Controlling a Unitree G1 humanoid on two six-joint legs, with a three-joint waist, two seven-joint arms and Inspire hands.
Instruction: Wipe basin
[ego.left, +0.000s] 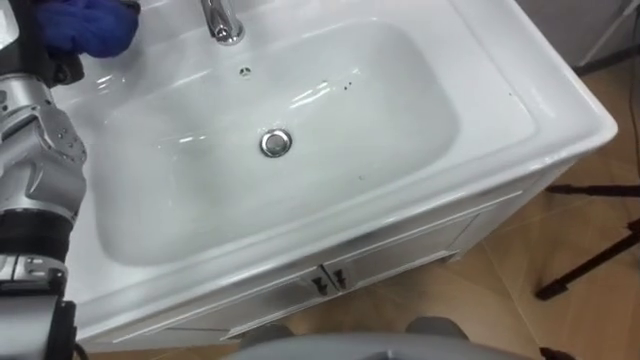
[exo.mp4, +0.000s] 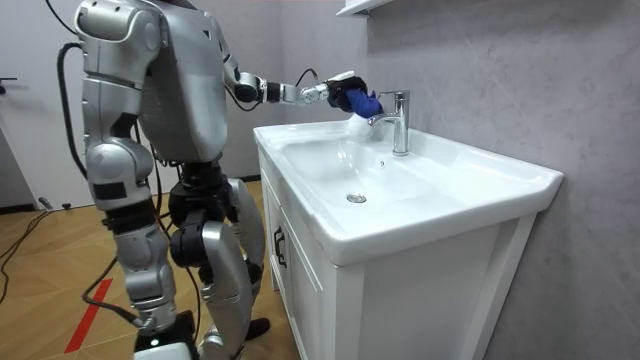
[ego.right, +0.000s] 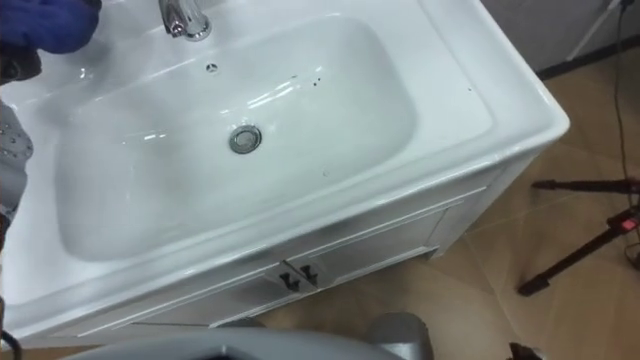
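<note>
Basin (ego.left: 545, 110): long axis left to right across the eye views; drain (ego.left: 276, 142) mid-bowl, dark specks toward the tap (ego.left: 222, 20).
Cloth (ego.left: 90, 25): blue, bunched, above the back rim just left of the tap.
Left robot hand (exo.mp4: 338, 92): arm stretched out, curled round the cloth.
Right robot hand (exo.mp4: 158, 320): hanging at the side; state cannot be told.

Drain (ego.left: 276, 142) in basin (ego.left: 505, 75) — tap (ego.left: 222, 20) behind, cloth (ego.left: 88, 26) left of tap — cabinet (ego.left: 400, 256) beneath.
</note>
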